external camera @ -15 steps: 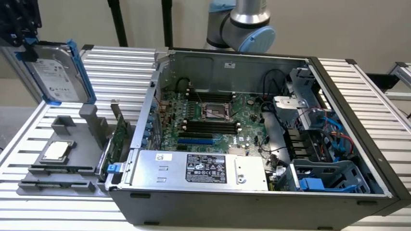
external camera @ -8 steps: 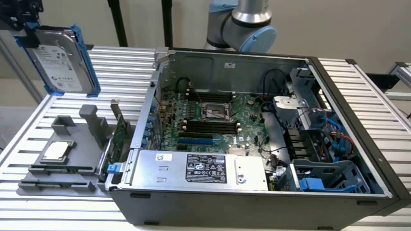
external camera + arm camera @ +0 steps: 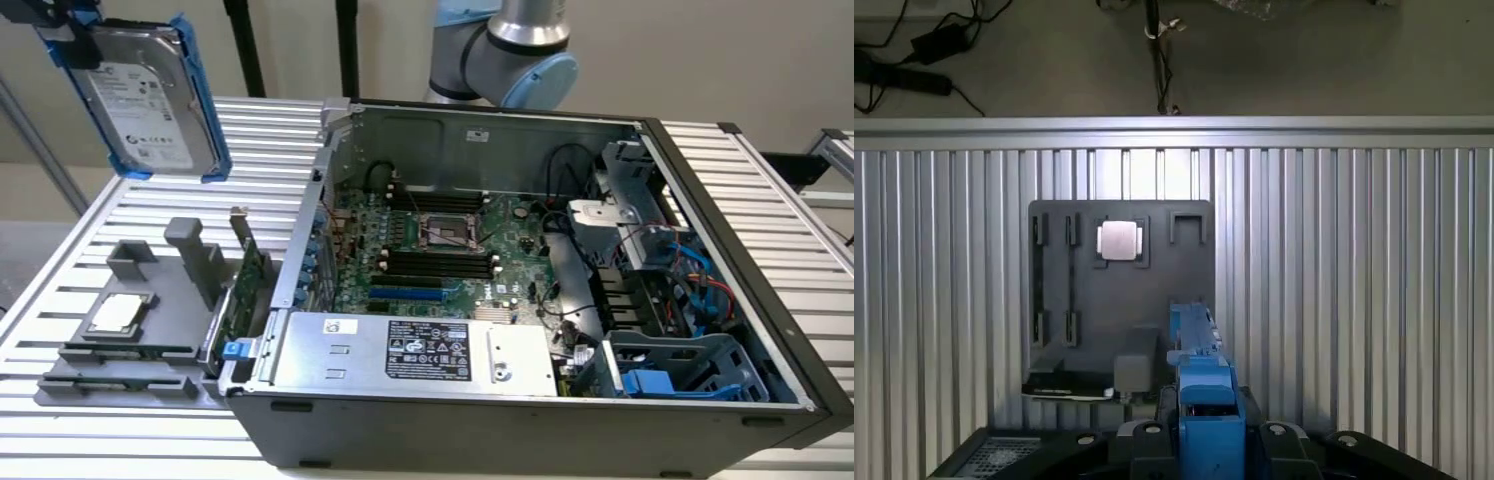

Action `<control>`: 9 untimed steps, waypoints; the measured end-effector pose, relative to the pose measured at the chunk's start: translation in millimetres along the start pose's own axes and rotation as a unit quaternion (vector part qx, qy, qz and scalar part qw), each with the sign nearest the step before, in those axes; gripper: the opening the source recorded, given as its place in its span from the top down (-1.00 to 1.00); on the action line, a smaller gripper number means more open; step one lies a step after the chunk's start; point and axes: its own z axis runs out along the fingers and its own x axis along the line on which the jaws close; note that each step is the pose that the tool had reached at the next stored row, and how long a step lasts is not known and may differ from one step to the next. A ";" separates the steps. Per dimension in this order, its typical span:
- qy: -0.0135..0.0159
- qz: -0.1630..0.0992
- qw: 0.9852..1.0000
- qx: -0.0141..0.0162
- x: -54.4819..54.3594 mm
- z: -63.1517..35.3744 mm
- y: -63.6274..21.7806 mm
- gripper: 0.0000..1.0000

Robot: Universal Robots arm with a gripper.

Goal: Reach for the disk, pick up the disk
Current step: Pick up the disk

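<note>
The disk (image 3: pixel 147 95), a silver-grey hard drive with a white label and a bright blue frame, hangs upright in the air above the table's far corner, at the exterior view's upper left. My gripper (image 3: pixel 67 35) is shut on its top end. In the wrist view the disk's blue edge (image 3: pixel 1202 395) sticks out from my gripper (image 3: pixel 1209 445), with the dark fingers (image 3: pixel 1144 435) on either side of it. The disk is well clear of the table, high above the grey tray.
A grey tray (image 3: pixel 80 380) holding a small square silver chip (image 3: pixel 114 312) lies on the slatted metal table (image 3: pixel 147 230). It shows below the disk as the grey tray (image 3: pixel 1069 300). An open computer case (image 3: pixel 747 300) with a silver box (image 3: pixel 427 350) stands at the exterior view's right.
</note>
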 end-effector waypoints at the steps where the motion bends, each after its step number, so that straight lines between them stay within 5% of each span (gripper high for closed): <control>1: -0.001 0.000 1.000 0.000 1.0 -3.6 -4.6 0.35; 9: -0.005 0.000 1.000 0.000 9.4 -27.7 -41.5 0.35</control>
